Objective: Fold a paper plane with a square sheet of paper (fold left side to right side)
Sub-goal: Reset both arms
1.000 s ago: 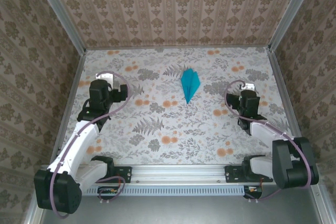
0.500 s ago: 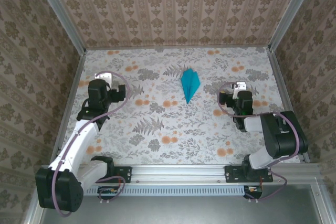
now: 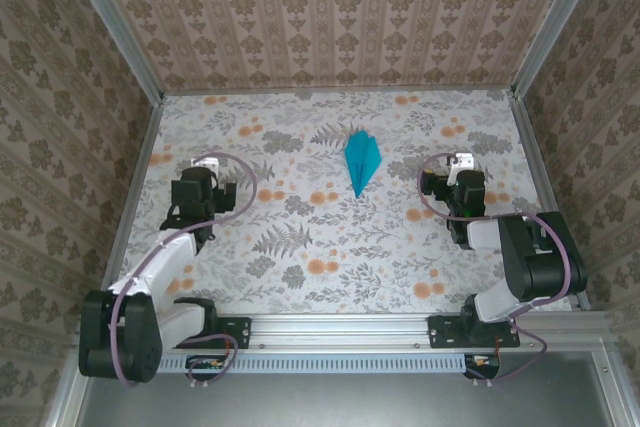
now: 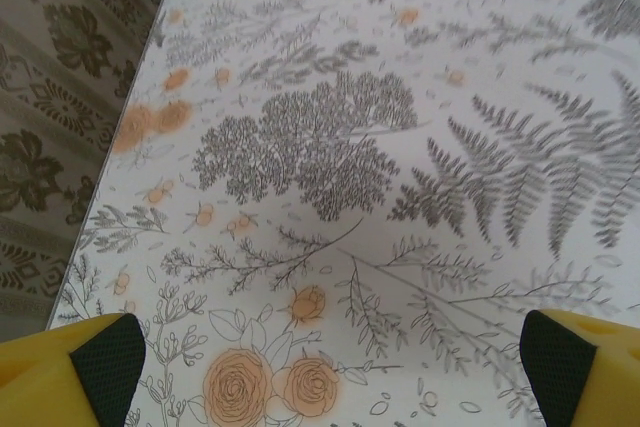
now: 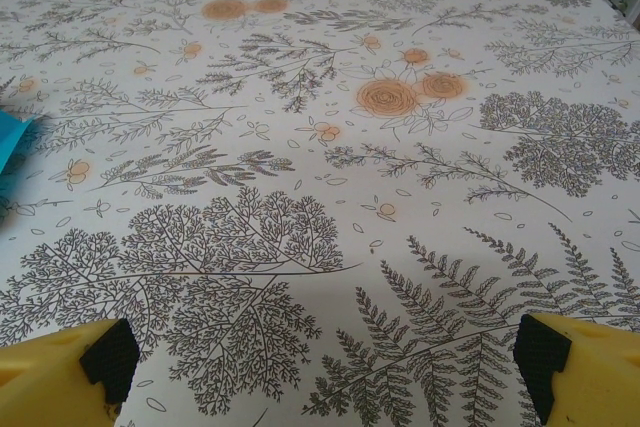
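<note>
Narrow turquoise-blue paper plane (image 3: 361,162) lay apparently complete. The left gripper (image 4: 325,367) and right gripper (image 5: 325,362) stood wide, empty, well clear; any withdrawal should avoid disturbing it.

A boxed-in robotics lab cell.
Damask-wallpapered panels (image 3: 330,17) in aluminium framing (image 3: 112,27) enclose a floral-printed tabletop (image 3: 340,237), with an extruded metal rail (image 3: 340,325) along its near edge.

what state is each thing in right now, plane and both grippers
paper plane: folded into a pointed dart, lying flat on the table, tip toward the arms, nothing touching it
left gripper: open, empty, over bare table
right gripper: open, empty, over bare table to the plane's right
</note>
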